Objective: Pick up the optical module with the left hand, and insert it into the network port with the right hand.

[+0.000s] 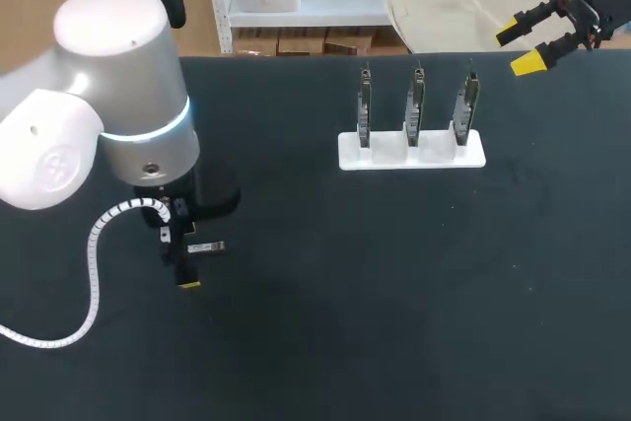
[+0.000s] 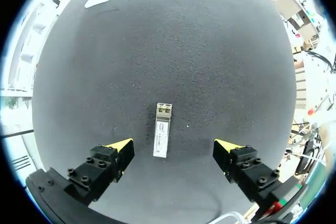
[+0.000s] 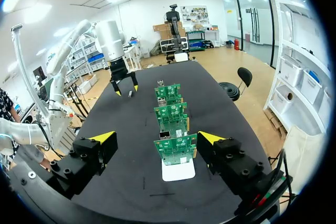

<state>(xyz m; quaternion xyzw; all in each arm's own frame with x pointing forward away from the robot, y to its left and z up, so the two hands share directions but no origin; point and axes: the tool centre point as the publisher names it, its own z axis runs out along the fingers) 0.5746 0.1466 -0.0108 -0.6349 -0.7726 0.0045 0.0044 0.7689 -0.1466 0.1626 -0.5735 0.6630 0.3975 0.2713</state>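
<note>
The optical module, a small silver bar, lies flat on the black table between and just ahead of the open fingers of my left gripper. In the head view the module peeks out beside my left gripper, which hangs low over it at the table's left. Three upright circuit boards with network ports stand in a white holder at the back middle. My right gripper hovers open above the far right corner. From its wrist view, the right gripper faces the row of green boards.
The white holder rests on the black table. A white coiled cable trails from my left arm over the table's near left.
</note>
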